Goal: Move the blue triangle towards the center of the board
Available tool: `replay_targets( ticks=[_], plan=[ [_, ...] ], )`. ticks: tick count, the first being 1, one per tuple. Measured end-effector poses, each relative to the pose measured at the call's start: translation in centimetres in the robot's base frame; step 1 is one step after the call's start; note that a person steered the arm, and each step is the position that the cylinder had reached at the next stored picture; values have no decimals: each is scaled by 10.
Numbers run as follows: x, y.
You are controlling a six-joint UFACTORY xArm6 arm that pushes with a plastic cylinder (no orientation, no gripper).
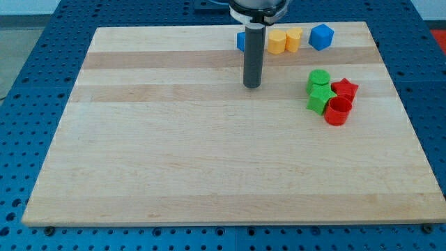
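Observation:
My tip [252, 85] rests on the wooden board [174, 160] in its upper middle part. A blue block [241, 41], mostly hidden behind the rod, sits just above the tip near the view's top edge; its shape cannot be made out. My tip stands a short way below it, apart from it. A second blue block [321, 36], cube-like, lies further to the view's right on the top edge.
Two yellow blocks [277, 42] [293, 38] lie between the blue ones. At the view's right is a cluster: a green cylinder [319, 79], a green star-like block [320, 99], a red star [344, 89] and a red cylinder [338, 111].

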State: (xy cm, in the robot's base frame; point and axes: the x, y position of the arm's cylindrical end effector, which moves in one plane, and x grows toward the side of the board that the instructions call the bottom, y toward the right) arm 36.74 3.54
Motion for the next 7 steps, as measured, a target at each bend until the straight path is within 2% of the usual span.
replay_targets(
  ticks=[1,2,3,4,5,6,7],
  plan=[
    [-28,-15],
    [-69,-84],
    [-90,-150],
    [-152,-111],
    [-155,-28],
    [-117,9],
    [-52,1]
  ],
)
